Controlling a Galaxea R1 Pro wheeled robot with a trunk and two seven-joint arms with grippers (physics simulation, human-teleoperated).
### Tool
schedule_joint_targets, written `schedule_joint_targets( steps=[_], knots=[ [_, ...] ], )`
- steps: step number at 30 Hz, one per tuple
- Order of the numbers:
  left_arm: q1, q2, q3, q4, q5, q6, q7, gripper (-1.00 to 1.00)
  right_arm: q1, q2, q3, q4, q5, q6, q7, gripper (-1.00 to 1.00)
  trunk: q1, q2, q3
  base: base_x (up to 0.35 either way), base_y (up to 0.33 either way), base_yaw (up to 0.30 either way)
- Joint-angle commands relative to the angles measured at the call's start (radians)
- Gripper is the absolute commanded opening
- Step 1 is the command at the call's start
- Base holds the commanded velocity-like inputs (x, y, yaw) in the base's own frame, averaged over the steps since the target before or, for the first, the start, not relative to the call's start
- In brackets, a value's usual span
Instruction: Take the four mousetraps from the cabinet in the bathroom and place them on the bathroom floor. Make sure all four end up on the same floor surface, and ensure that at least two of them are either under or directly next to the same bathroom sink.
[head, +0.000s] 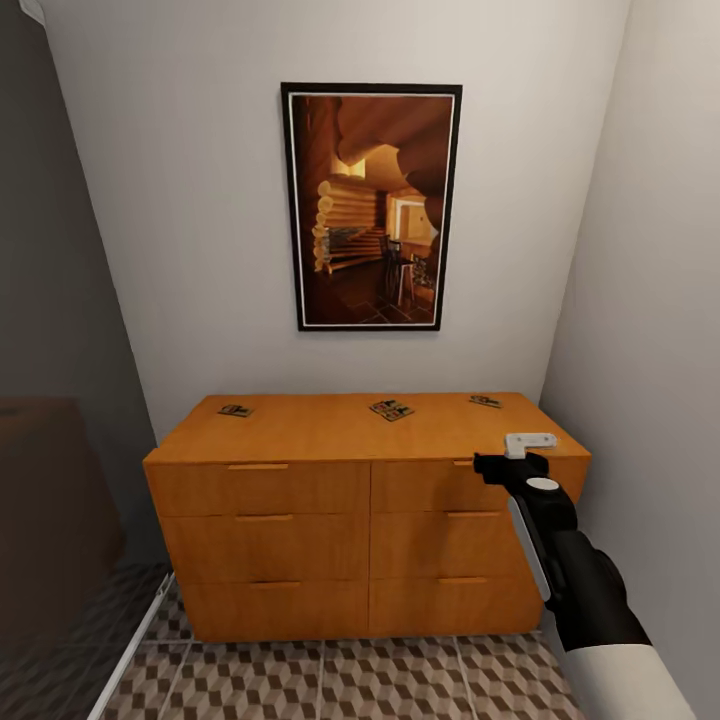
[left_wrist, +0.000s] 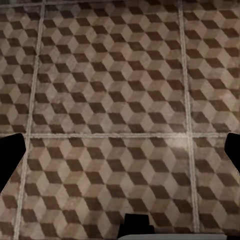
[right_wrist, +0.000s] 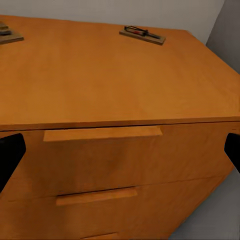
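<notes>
4 mousetraps (head: 391, 409) (tan boards, dark metal) on the cabinet (head: 330, 430); right gripper (right_wrist: 120, 150) spread wide.

I counted four mousetraps (head: 236, 410) (head: 391, 409) (head: 485, 401) on one cabinet (head: 330, 430) with six drawers, and one framed picture (head: 371, 207).

mousetraps (head: 391, 409) too small for detail; one mousetrap (right_wrist: 7, 34) edge-cropped; right pincer (head: 528, 443) jaw gap indiscernible in head view
</notes>
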Motion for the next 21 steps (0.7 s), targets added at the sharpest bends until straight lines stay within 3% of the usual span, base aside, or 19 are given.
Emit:
schedule_joint_targets(
  steps=[1, 11, 16, 21],
  knots=[
    [0.000, 0.000, 0.000, -0.001, -0.001, -0.001, 0.003, 1.00, -0.001, 0.000, 0.001, -0.001, 0.008, 0.007, 0.003, 1.00, 0.001, 0.000, -0.001, 0.329, 0.000, 0.000],
    [0.000, 0.000, 0.000, -0.001, 0.000, -0.001, 0.003, 1.00, -0.001, -0.006, 0.002, -0.001, 0.008, 0.005, 0.012, 1.00, 0.001, 0.000, -0.001, 0.337, 0.000, 0.000],
    [0.000, 0.000, 0.000, -0.001, 0.000, -0.001, 0.003, 1.00, -0.001, -0.028, 0.002, -0.001, 0.008, 0.005, 0.028, 1.00, 0.001, 0.000, -0.001, 0.322, 0.000, 0.000],
    [0.000, 0.000, -0.001, -0.001, 0.000, -0.001, 0.003, 1.00, -0.001, -0.048, 0.003, -0.001, 0.008, 0.005, 0.068, 1.00, 0.001, 0.000, -0.001, 0.111, 0.000, 0.000]
  ],
)
